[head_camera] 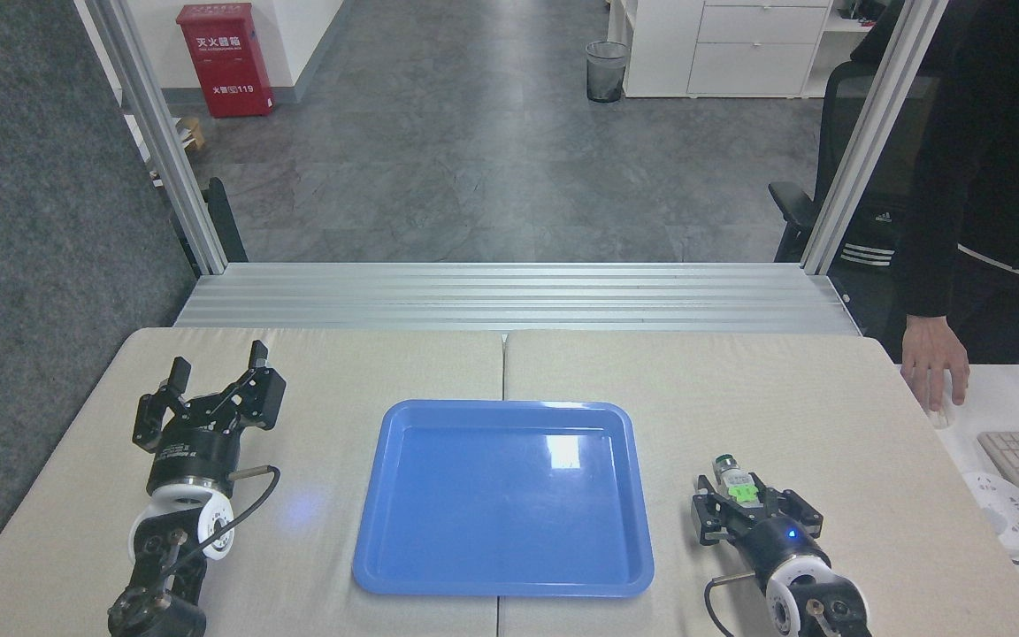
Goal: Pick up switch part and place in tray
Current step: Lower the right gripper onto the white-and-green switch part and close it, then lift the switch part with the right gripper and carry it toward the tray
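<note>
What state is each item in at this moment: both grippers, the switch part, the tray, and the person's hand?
Left gripper: open, holding nothing, resting over the table left of the tray.
Right gripper: fingers either side of the switch part; full closure unclear.
Switch part: between the right gripper's fingers, right of the tray, not in it.
Tray: holds nothing, flat on the table.
Person's hand: resting on a mouse on the side desk.

I can read little — the red cabinet (225, 59) beyond my table bears white Chinese characters and "119".
</note>
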